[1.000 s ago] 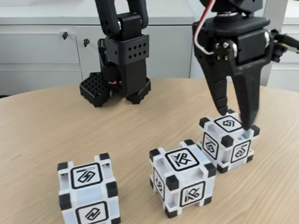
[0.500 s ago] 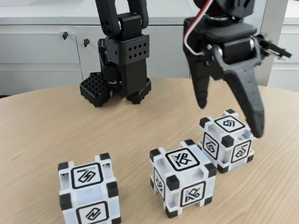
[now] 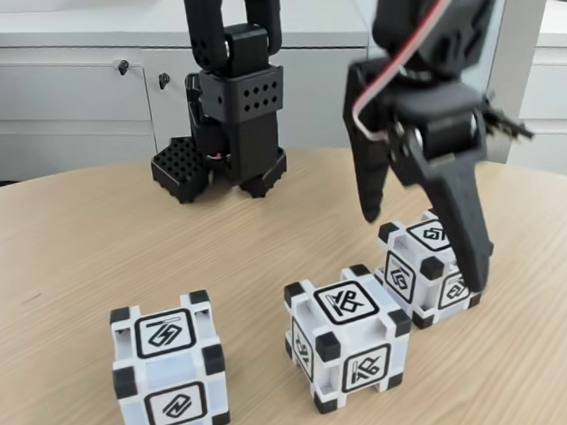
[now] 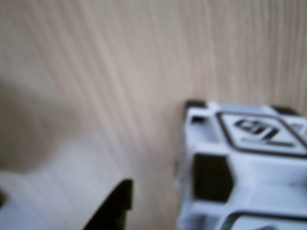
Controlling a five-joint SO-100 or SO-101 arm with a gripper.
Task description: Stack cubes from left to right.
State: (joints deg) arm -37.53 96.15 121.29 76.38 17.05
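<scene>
Pale wood desk, grey cabinets behind; fingers spread wide, empty, partly hiding right cube; wrist view blurred

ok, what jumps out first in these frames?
The black gripper, jaws wide open, hangs over the right-hand cube in the fixed view, one finger crossing in front of it. The middle cube sits right beside that one, and the left cube stands alone on the wooden table.
</scene>
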